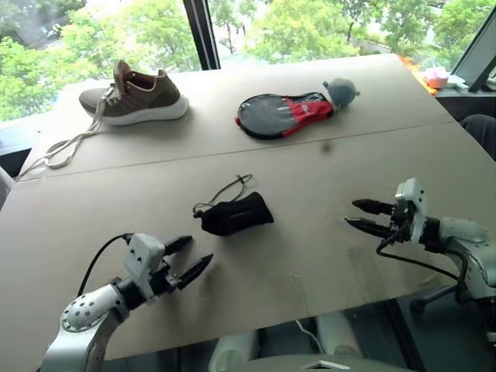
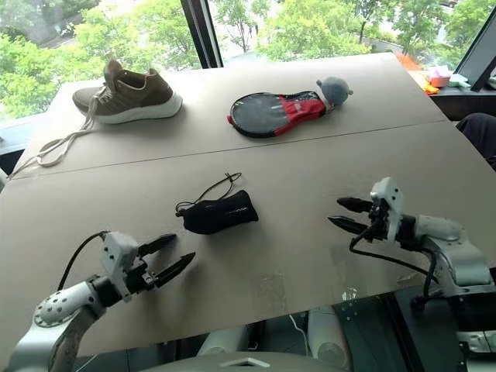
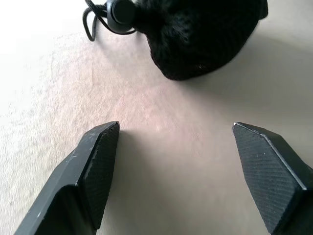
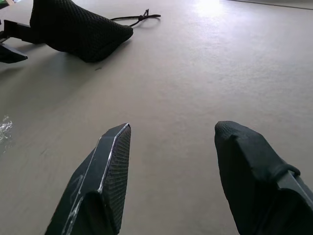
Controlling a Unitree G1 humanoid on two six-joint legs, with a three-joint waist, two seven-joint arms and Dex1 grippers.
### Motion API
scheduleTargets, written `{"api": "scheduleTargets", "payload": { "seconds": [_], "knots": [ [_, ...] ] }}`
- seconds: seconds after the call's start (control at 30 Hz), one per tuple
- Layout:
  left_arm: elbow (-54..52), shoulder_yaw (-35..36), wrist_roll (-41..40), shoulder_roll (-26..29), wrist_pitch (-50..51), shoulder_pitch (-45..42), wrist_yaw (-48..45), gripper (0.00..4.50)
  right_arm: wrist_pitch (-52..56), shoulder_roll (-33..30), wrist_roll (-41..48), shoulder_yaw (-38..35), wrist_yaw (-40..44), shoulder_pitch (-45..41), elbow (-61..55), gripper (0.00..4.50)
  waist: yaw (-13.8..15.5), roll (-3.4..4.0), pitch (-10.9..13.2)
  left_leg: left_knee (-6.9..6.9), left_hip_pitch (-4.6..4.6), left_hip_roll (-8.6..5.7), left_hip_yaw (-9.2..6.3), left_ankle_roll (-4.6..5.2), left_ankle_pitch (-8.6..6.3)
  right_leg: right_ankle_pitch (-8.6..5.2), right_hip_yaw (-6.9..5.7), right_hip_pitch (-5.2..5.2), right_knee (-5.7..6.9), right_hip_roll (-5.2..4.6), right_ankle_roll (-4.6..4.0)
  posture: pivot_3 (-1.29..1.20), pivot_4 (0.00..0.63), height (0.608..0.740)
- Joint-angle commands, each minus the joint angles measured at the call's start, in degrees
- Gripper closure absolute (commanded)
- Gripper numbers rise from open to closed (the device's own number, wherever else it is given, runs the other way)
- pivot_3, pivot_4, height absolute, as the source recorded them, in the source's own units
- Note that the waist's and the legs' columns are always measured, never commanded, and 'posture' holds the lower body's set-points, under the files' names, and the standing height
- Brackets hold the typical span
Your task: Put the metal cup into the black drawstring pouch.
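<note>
Lying on its side near the middle of the tan bench point(image 1: 325, 256), the small black fabric drawstring pouch point(image 1: 236, 214) is bulging, its thin black cord point(image 1: 229, 188) trailing toward the window; the metal cup itself cannot be made out. The left gripper point(image 1: 190, 260) is hovering just short of the pouch with fingers point(image 3: 95, 161) spread wide and empty. The right gripper point(image 1: 361, 215) is pointing at the pouch from well apart, its fingers point(image 4: 110, 171) parted and holding nothing. Sitting farther back are a brown knit sneaker point(image 1: 136, 95) and a black-and-red paddle-shaped case point(image 1: 283, 114).

Black drawstring pouch point(image 3: 205, 36) cut off at frame edge
</note>
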Motion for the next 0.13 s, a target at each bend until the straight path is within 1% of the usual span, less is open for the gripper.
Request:
{"api": "scheduleTargets", "payload": {
  "seconds": [0.03, 0.07, 0.13],
  "knots": [
    [3.75, 2.03, 4.12, -1.67, -5.66, 4.00, 1.92, 0.68, -7.16, 1.61, 0.50, -5.20, 1.82, 1.69, 2.94, 1.77, 0.12, 0.00, -0.01, 0.00, 0.01, 0.01, 0.00, 0.00, 0.00, 0.00, 0.00, 0.01, 0.00, 0.00, 0.00, 0.00, 0.150, 0.740],
    [4.45, 2.45, 4.84, -2.12, -7.02, 4.01, 2.60, 0.68, -10.41, 2.85, 0.11, -6.25, 1.88, 1.95, 5.18, 1.77, 0.26, 0.00, 0.00, 0.00, 0.07, 0.02, 0.01, 0.01, 0.00, -0.01, 0.00, 0.06, 0.00, 0.00, 0.01, 0.00, 0.150, 0.740],
    [5.12, 2.93, 6.08, -2.68, -9.09, 3.77, 3.85, 0.68, -16.11, 5.09, -0.43, -7.74, 2.98, 1.91, 8.90, 1.77, 0.45, 0.00, 0.00, -0.05, 0.51, 0.06, 0.02, 0.03, -0.02, -0.12, -0.01, 0.48, -0.05, 0.03, 0.02, 0.00, 0.150, 0.740]
  ]
}}
